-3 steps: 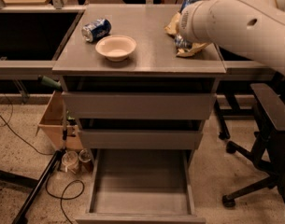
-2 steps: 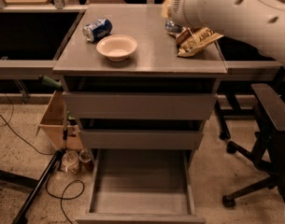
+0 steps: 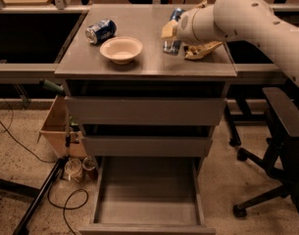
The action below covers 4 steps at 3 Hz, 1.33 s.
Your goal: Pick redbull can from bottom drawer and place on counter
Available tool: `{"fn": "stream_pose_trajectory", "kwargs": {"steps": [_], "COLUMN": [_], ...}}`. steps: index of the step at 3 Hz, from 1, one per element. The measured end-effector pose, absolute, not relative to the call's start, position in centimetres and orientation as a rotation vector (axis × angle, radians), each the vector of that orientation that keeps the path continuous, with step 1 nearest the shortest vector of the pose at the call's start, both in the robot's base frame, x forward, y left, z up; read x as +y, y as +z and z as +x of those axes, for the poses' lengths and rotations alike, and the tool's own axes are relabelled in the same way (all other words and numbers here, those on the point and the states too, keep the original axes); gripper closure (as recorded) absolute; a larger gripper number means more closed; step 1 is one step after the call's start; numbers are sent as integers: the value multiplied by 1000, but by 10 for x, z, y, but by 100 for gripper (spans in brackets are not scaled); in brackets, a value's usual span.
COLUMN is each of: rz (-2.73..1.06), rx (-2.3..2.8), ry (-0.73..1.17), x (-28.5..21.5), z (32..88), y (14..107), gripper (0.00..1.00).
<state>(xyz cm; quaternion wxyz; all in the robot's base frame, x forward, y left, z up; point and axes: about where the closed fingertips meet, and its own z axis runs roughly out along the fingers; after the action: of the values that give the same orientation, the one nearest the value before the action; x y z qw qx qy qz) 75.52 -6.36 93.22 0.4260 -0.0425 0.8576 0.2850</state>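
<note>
Camera view, and here is how it stands: the slim can is out of the drawer and over by the bench. It is upright in the upper right of the frame, to the right of the bowl and just beside a crumpled snack bag. The claw is right at the can, at the end of the white arm that reaches in from the right edge. The wrist hides the grip, so I cannot tell whether the claw is clamped on the can or loose around it. Nor can I tell whether the can's base is down on the bench top or still above it. At the bottom middle of the frame the bottom drawer stands pulled out. By my reading this is the placing step, near the end of the job. The next move calls for making sure the can is down on the bench top and a clean let-go, then a lift straight up and away with no sideways sweep, since a narrow can tips easily and the bag is close. The other can, on its side at upper left, is well apart and out of play
</note>
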Motion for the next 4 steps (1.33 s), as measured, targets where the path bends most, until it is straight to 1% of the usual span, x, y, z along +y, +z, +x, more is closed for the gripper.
{"fn": "stream_pose_trajectory", "kwargs": {"steps": [1,2,3,4], "rz": [-244,-408,-486,-524], "rx": [2211,2116,1996,1938], "ry": [861,886,859,840], "x": [-45,-47,-61,-69], "z": [776,793,801,804], "y": [883,907,957,987], "gripper": [100,100,100,100]}}
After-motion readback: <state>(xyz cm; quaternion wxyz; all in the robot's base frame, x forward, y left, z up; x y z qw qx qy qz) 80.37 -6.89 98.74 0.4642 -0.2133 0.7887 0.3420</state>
